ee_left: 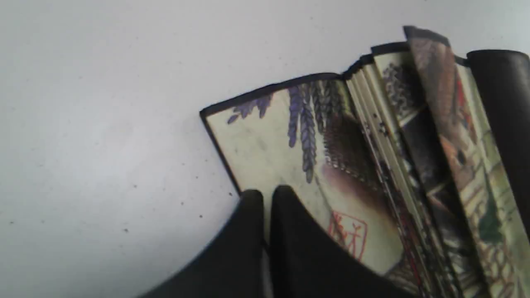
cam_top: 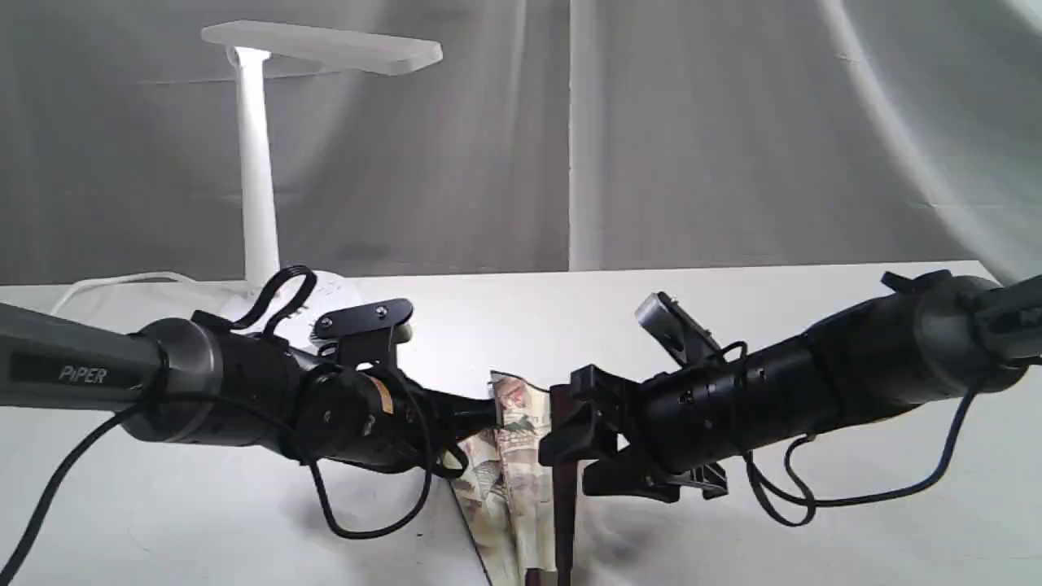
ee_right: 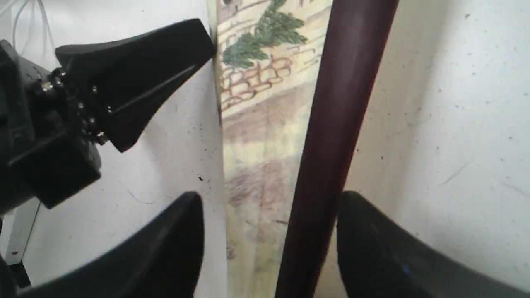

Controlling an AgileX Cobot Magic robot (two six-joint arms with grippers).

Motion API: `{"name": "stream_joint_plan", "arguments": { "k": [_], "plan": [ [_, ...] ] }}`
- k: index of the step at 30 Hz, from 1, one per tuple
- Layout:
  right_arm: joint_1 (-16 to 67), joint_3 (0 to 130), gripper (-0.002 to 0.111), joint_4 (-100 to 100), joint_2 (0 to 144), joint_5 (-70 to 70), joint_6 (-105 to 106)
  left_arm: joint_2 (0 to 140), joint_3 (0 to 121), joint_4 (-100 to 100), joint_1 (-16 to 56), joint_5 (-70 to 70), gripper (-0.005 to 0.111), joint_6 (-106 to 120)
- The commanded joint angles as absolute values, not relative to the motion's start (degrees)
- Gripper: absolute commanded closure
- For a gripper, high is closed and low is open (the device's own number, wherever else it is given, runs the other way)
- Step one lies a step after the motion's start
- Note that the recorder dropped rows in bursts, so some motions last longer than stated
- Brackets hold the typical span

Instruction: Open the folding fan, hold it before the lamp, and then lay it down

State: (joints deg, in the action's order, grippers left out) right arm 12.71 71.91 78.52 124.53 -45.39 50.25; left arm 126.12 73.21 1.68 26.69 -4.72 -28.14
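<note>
Folding fan [cam_top: 513,456] partly spread, front-middle of table [cam_top: 814,342], between both grippers. Left wrist view: left gripper [ee_left: 267,194] clenched on fan's outer fold. Right wrist view: right gripper [ee_right: 269,198] released, fingers astride maroon rib [ee_right: 343,103]. Only exterior view shows lamp [cam_top: 256,163], back left.

Found white table [cam_top: 505,317], lightly speckled. Noted lamp [cam_top: 256,203] and white cord [cam_top: 114,281] at far left, folding fan [cam_top: 509,472] part-spread near middle.

The folding fan [ee_right: 265,124] is cream with painted greenery and maroon ribs; the lamp [cam_top: 256,179] white.
</note>
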Motion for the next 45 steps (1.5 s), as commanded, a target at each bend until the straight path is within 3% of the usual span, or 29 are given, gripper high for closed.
{"name": "stream_joint_plan", "arguments": {
  "k": [1, 14, 21, 45],
  "plan": [
    [12.6, 72.1, 0.048, 79.2, 124.4, -45.6, 52.2, 126.6, 73.0, 1.4, 26.9, -7.6, 0.107, -28.5],
    [14.2, 72.1, 0.046, 79.5, 124.4, -47.7, 52.5, 126.6, 73.0, 1.4, 26.9, -7.6, 0.107, -28.5],
    [15.5, 72.1, 0.036, 80.2, 124.4, -45.8, 53.7, 126.6, 73.0, 1.4, 26.9, -7.7, 0.107, -28.5],
    [15.5, 72.1, 0.036, 73.9, 124.7, -45.4, 53.9, 126.6, 73.0, 1.4, 26.9, -7.7, 0.107, -28.5]
  ]
}}
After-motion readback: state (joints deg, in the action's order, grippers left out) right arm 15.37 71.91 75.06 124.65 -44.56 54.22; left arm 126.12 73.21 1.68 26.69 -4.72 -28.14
